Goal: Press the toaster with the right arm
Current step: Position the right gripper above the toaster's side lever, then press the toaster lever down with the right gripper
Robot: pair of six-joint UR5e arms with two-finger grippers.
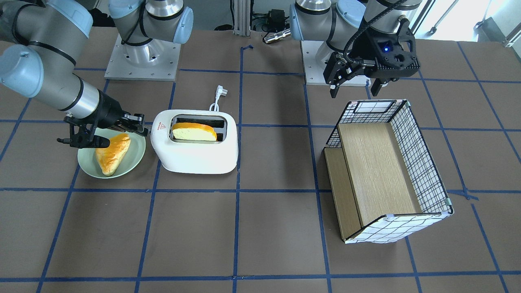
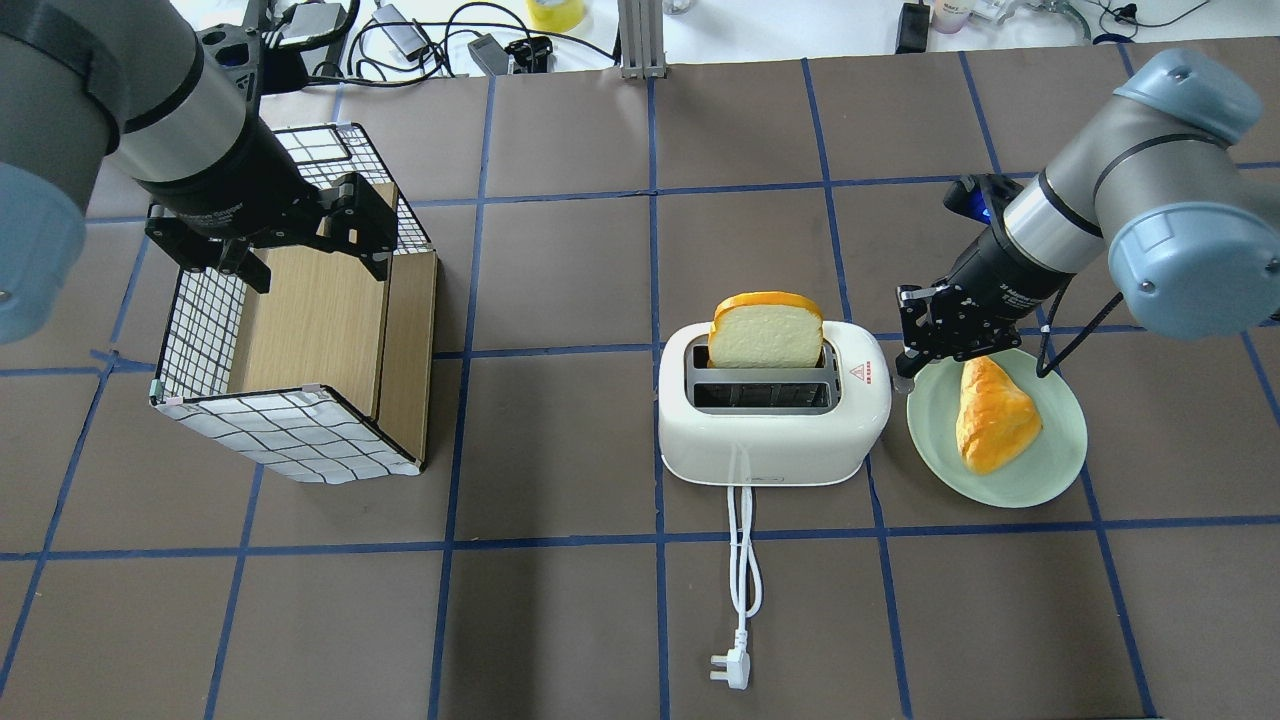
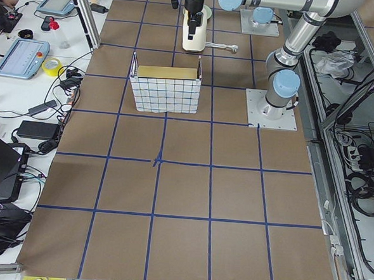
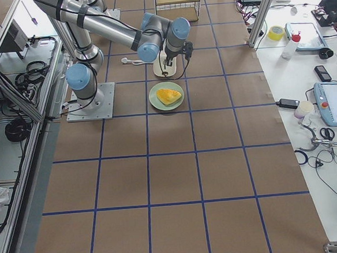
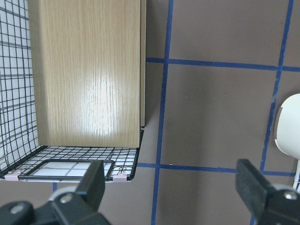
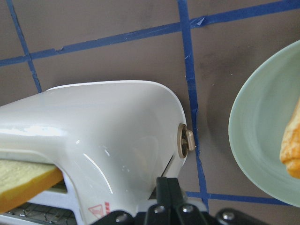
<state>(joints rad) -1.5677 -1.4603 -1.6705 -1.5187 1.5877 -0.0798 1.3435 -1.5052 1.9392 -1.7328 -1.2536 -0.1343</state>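
Note:
The white toaster (image 1: 195, 152) (image 2: 770, 445) stands on the table with a bread slice (image 2: 765, 335) upright in its far slot. My right gripper (image 2: 912, 362) (image 1: 140, 128) is shut. It points down at the toaster's end that bears the red triangle mark, over the edge of the green plate (image 2: 1040, 475). In the right wrist view its closed fingertips (image 6: 168, 192) sit against the toaster's end wall (image 6: 108, 126), just below a small knob (image 6: 185, 143). My left gripper (image 2: 315, 265) (image 5: 173, 187) is open and empty above the basket.
A wire basket with a wooden insert (image 2: 200, 330) (image 1: 419, 162) lies on my left side. A pastry (image 2: 990, 415) lies on the green plate. The toaster's white cord and plug (image 2: 728, 668) trail towards me.

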